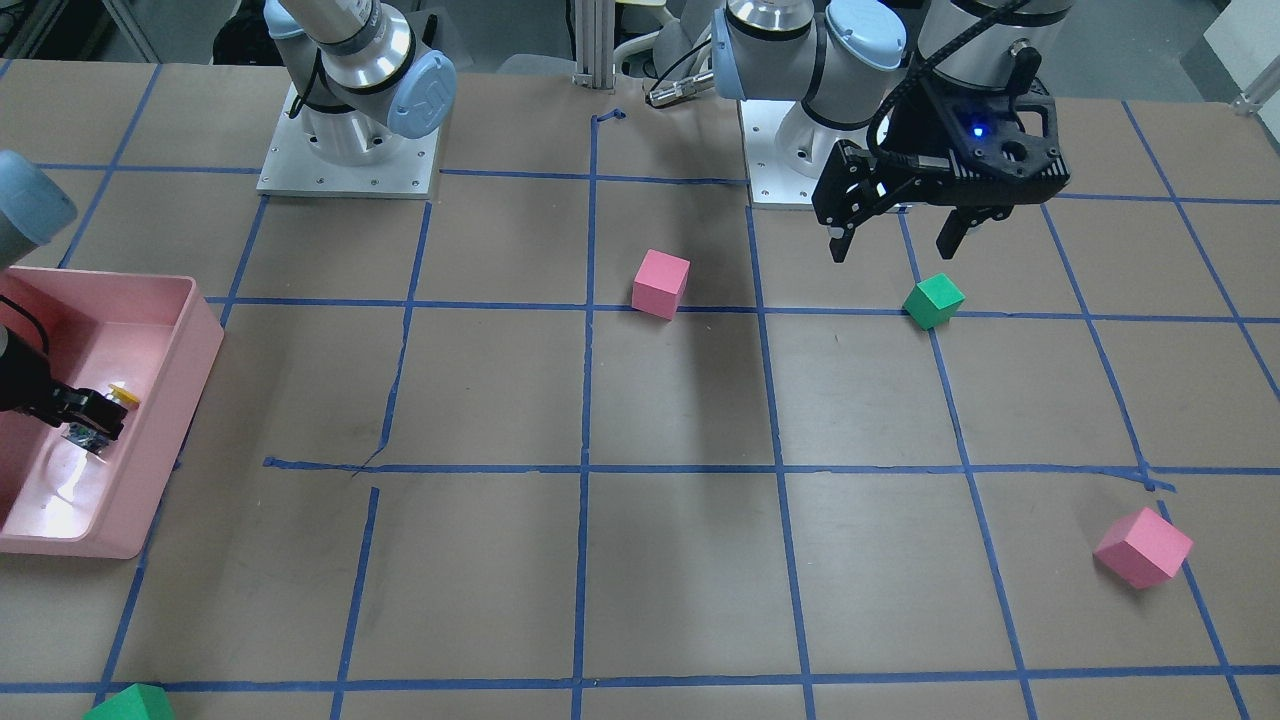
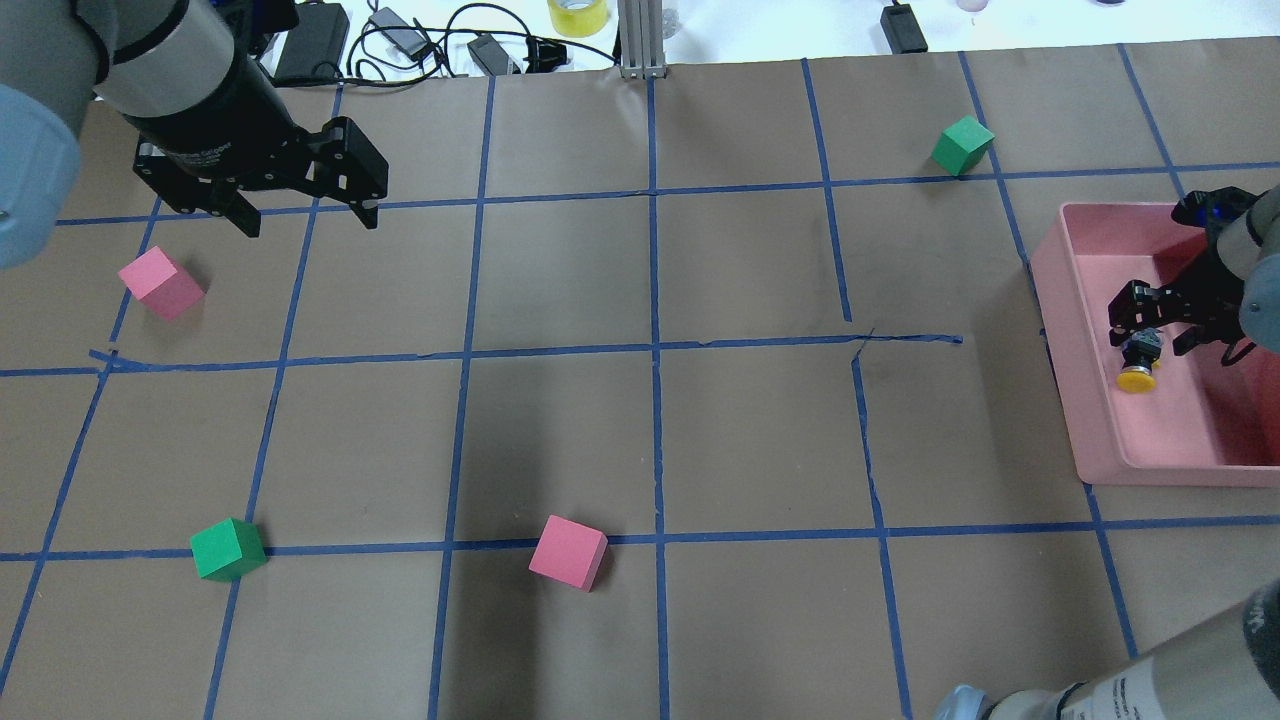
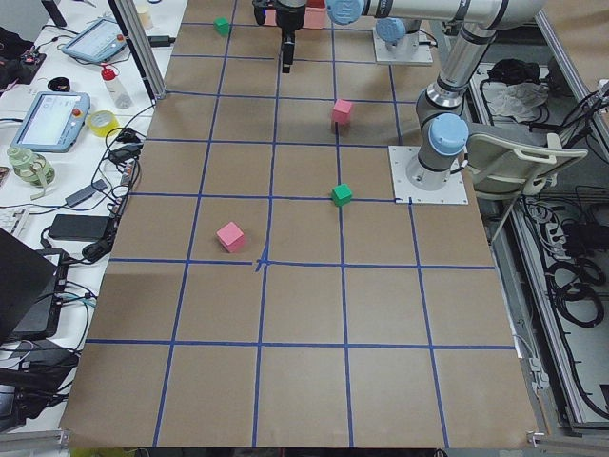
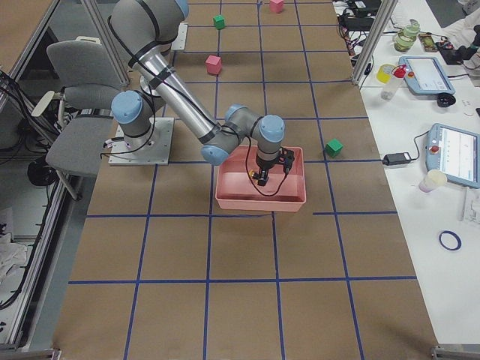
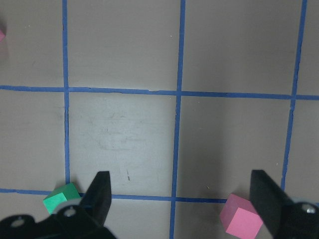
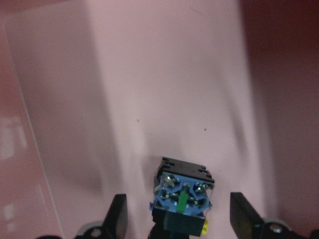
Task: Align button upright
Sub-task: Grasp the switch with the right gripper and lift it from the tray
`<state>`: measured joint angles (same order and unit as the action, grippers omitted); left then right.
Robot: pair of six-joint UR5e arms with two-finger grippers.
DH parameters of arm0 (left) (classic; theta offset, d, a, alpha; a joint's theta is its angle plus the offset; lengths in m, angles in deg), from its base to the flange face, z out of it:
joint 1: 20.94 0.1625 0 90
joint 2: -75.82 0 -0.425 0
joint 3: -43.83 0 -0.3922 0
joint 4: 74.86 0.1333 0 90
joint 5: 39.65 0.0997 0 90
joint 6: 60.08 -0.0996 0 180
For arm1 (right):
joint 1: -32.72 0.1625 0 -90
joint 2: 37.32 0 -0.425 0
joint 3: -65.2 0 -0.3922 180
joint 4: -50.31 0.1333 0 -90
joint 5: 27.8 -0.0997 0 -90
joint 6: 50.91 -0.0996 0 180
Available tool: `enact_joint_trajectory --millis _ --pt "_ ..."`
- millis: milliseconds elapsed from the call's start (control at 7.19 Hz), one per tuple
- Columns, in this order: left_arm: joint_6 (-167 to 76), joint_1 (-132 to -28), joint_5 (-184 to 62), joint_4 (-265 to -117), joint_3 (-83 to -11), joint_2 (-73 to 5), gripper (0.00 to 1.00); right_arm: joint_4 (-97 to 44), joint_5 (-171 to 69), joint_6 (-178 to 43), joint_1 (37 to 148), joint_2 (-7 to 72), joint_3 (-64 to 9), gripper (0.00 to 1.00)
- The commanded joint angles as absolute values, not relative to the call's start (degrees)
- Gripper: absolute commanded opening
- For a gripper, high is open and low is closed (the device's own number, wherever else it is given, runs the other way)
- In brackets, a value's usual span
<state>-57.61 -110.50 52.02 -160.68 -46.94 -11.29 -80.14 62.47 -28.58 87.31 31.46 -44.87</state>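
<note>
The button (image 2: 1139, 366) is a tiny thing: a round yellow cap on a short black body. At the other end is a blocky contact base that, in the right wrist view, shows blue with a green strip between silvery contacts. It is inside the pink bin (image 2: 1065, 380), which sits at the right-hand end edge of the counter (image 2: 560, 430), roughly midway between the robot's edge and the operators' edge. The base is turned toward the wrist camera and the yellow cap is at the lower end, with only a sliver of it peeking past the body. Whether the cap rests flat on the bin floor or the button leans, I cannot tell.

The right arm reaches out over the bin with its wrist bent down, so the right hand (image 6: 178, 199) points into it. This hand is released — its two fingers (image 6: 118, 219) stand spread to either side of the button, apart from it, with bin floor showing in the gap on each side.

The left hand (image 2: 308, 220) hangs above the left part of the counter, pointing down and well clear of the surface. It is also released, its fingers wide apart. Below it, the left wrist view shows a green cube (image 5: 61, 197) and a pink cube (image 5: 241, 222) lying on the brown paper.
</note>
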Motion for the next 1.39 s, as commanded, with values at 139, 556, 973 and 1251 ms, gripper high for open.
enact_joint_trajectory --millis 139,556,973,1251 --pt "-57.61 -110.42 52.02 -160.73 -46.97 -11.27 1.00 -80.12 63.86 -28.49 87.30 31.15 -44.93 0.72" --pt "-57.61 -110.41 52.02 -160.64 -46.97 -11.27 1.00 -79.77 63.79 -27.10 87.30 31.24 -44.84 0.18" --pt "-57.61 -110.41 52.02 -160.64 -46.97 -11.27 1.00 -79.68 63.79 -25.69 87.30 31.32 -44.49 0.00" --pt "-57.61 -110.41 52.02 -160.73 -46.97 -11.27 1.00 -77.68 63.79 -25.51 87.30 32.28 -43.79 0.00"
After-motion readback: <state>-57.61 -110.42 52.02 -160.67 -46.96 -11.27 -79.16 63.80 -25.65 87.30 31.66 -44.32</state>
